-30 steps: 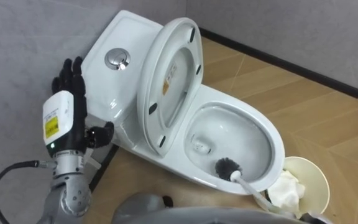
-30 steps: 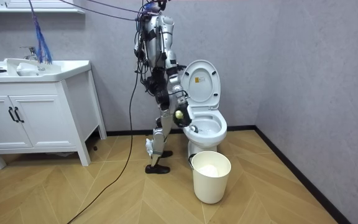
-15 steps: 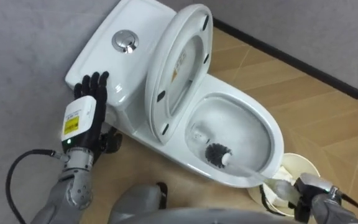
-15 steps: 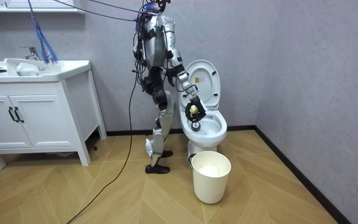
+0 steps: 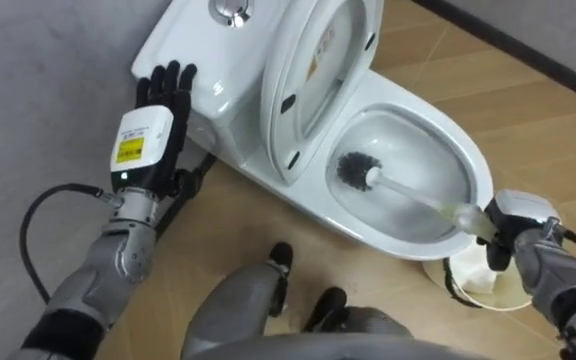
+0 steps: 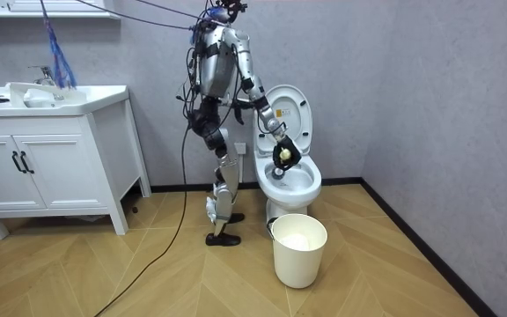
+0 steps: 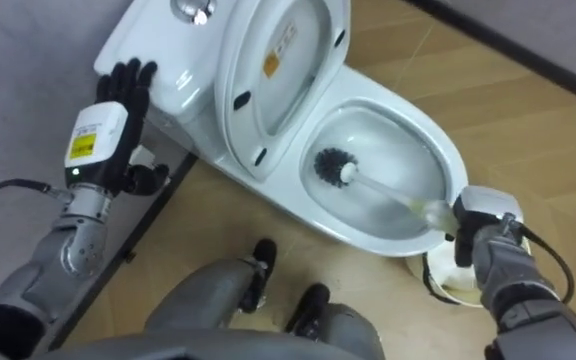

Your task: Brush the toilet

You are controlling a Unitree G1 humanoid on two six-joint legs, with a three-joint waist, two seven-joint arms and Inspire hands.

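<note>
Brush: the toilet brush (image 5: 353,171) has its dark bristle head down inside the bowl, on the inner wall at the side next to the raised seat. Its pale handle slants up and out over the bowl's front rim.
Right hand: the right hand (image 5: 516,232) is curled round the end of the handle, just outside the front rim and above the bin.
Toilet: the toilet bowl (image 5: 473,165) is open, with the seat and lid (image 5: 318,90) tipped up against the cistern (image 5: 193,50). The flush button (image 5: 230,12) sits on top.
Left hand: the left hand (image 5: 158,130) is raised at the cistern's outer corner, fingers straight and holding nothing. I cannot tell whether it touches.
Surroundings: a white bin (image 6: 299,251) stands on the wood floor (image 5: 218,240) at the toilet's front. The robot stands at the toilet's side, toward the vanity (image 6: 51,158).
Progress: scrubbing looks under way, with the brush gripped and bristles on porcelain. How much of the wall is covered cannot be read.
Left to do: probably the rest of the bowl wall and under the rim, then lifting the brush out.
</note>
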